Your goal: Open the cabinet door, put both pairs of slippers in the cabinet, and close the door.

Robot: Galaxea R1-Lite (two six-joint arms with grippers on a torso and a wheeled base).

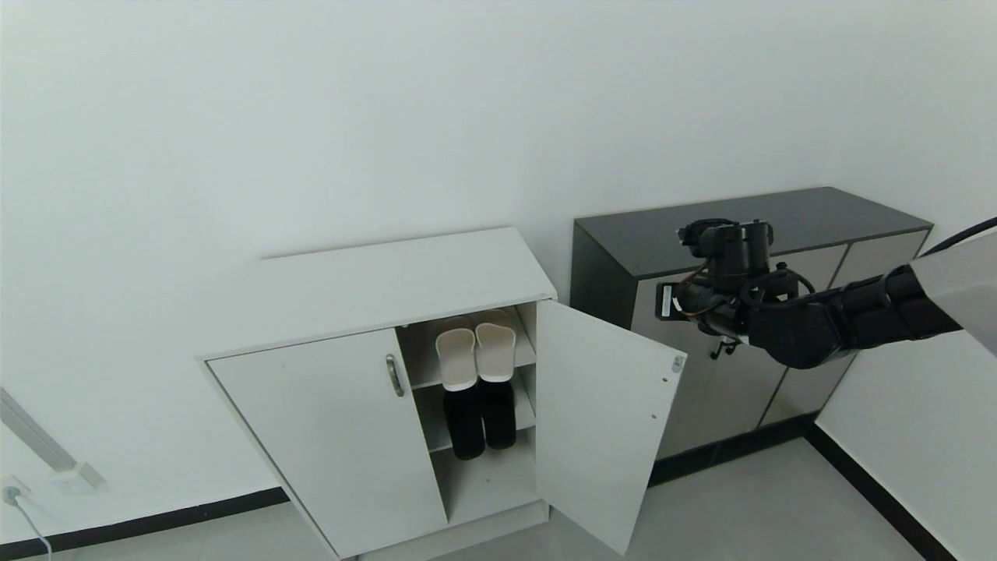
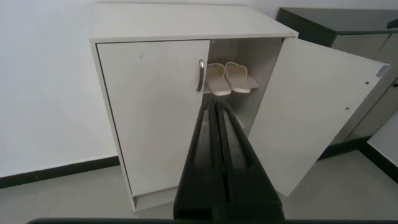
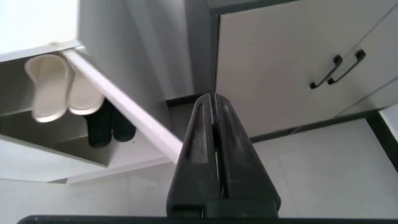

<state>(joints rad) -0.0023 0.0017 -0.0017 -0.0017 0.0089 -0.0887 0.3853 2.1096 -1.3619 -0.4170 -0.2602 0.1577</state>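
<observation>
A white wall [image 1: 311,117] stands behind everything, and the floor [image 1: 740,506] is grey with a black strip along the bottom of the wall. A white cabinet [image 1: 389,280] stands against the wall. It has two doors. The left door [image 1: 327,444] is shut and has a small metal handle [image 1: 395,375] near its inner edge. The right door [image 1: 600,421] is swung wide open toward the robot. Inside, on the open side, there are shelves. The white slippers [image 1: 475,354] lie side by side on the top shelf, with their ends sticking out a little over the front of the shelf. The black slippers [image 1: 481,417] lie side by side on the shelf just under them. The bottom of the cabinet is bare. Beside the white cabinet, on the right, stands a dark cabinet [image 1: 748,222] with a dark top and grey doors. The right arm [image 1: 818,319] is held out in front of the dark cabinet, close to the top outer corner of the open door. The right gripper [image 3: 215,99] has its jaws pressed together and holds nothing. It is near the edge of the open door, but I cannot tell if it touches. The left gripper [image 2: 215,104] also has its jaws pressed together and holds nothing. It points at the middle of the white cabinet, away from it.
</observation>
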